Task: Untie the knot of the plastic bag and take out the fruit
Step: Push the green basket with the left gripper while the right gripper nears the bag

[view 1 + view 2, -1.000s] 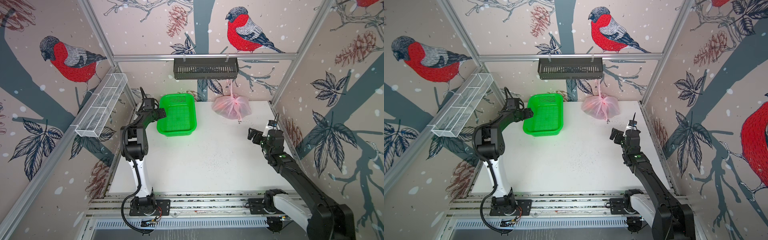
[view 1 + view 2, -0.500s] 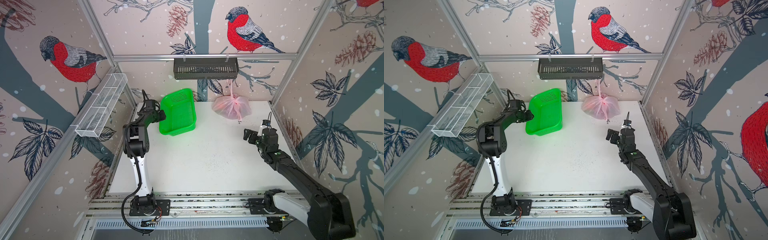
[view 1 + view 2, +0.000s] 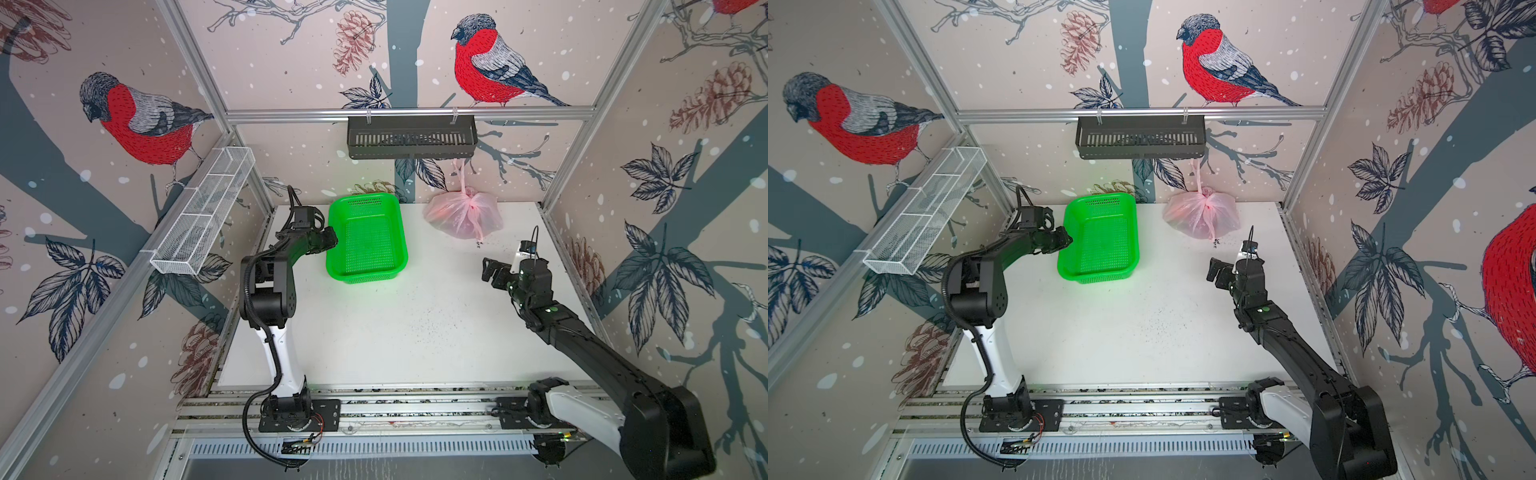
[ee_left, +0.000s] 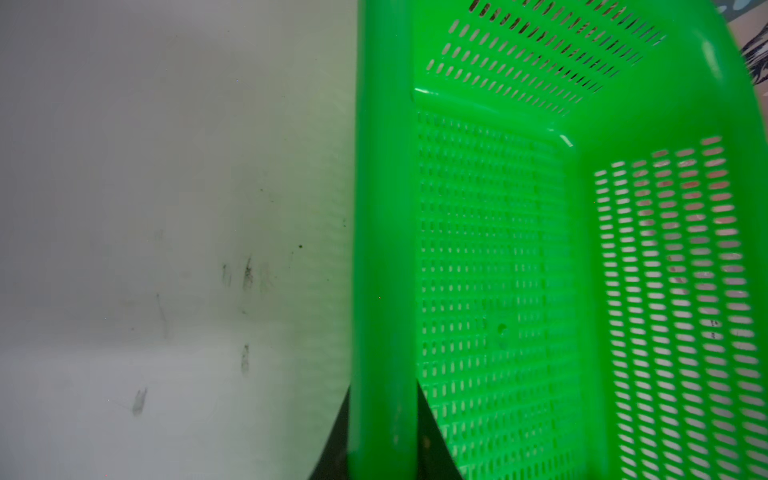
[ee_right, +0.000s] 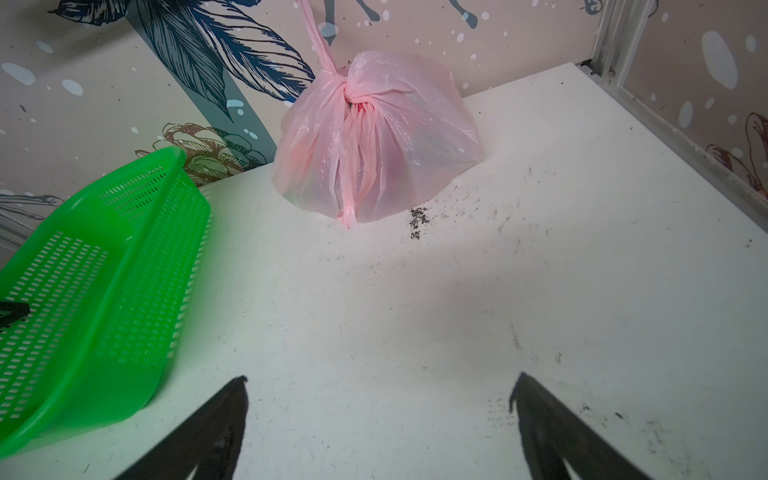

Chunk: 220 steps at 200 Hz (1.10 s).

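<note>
In both top views my left gripper [image 3: 330, 241] [image 3: 1066, 240] sits at the left rim of the green basket [image 3: 365, 276] [image 3: 1100, 277], which is near the back left corner of the desk [image 3: 395, 332]. The plastic bag [image 3: 461, 214] [image 3: 1200, 216] rests at the back edge, right of the middle. The knot [image 3: 468, 193] is on top, and one thin strip rises from it toward the black rack [image 3: 411, 137] on the wall. My right gripper [image 3: 492, 272] [image 3: 1217, 272] hangs near the right edge, well apart from the bag, with nothing in it.

From the left wrist, my two fingers [image 4: 432, 440] press on either side of the basket's rim [image 4: 382, 208] and pinch it. Bare desk lies beside it.

From the right wrist, my fingers [image 5: 224, 415] stand spread wide with only desk between them. Ahead is the bag [image 5: 374, 145], tied, with the knot [image 5: 353, 97] tight at its top. The fruit [image 5: 297, 156] is only a reddish tinge through the film, and I cannot tell the pieces apart.
</note>
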Motion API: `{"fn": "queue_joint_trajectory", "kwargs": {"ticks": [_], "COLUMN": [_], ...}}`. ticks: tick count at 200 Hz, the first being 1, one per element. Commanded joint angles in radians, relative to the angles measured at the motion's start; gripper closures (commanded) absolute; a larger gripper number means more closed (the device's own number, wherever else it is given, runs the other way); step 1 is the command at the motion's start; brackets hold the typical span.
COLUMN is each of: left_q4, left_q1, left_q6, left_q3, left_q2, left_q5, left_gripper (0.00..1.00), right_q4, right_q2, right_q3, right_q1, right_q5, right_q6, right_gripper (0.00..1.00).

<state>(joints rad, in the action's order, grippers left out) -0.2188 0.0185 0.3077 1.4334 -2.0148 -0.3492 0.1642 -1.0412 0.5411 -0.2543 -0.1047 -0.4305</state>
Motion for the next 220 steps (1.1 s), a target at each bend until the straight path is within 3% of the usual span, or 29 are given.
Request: {"fn": "queue_joint_trajectory", "kwargs": {"ticks": [1,56,118,174,220], "left_q4": [0.007,0.024,0.050,0.107,0.136], "left_q1": [-0.040,-0.196,-0.478,-0.690,-0.808], "left_q6": [0.014,0.112,0.332,0.539,0.606], "left_q3": [-0.069,-0.310,-0.546,-0.638,-0.602], "left_q2": [0.065,0.277,0.489,0.533,0.469], "left_q5": [0.021,0.056,0.216,0.344,0.371], "left_gripper": [0.91,0.92,0.93,0.94,0.95], "right_q4": [0.019,-0.049,-0.090,-0.161,-0.157], "right_q2": [0.031,0.130,0.267,0.315,0.323], "right_q3": [-0.015,-0.053,-0.118,-0.122,-0.103], "right_q1": [-0.003,-0.001,0.028,0.060,0.069], "right_q5": [-0.027,-0.058,-0.093,-0.093,-0.112], "right_q6": [-0.034,-0.056,-0.083,-0.102,-0.082], "right_gripper": [0.01,0.01,0.00,0.00,0.00]}}
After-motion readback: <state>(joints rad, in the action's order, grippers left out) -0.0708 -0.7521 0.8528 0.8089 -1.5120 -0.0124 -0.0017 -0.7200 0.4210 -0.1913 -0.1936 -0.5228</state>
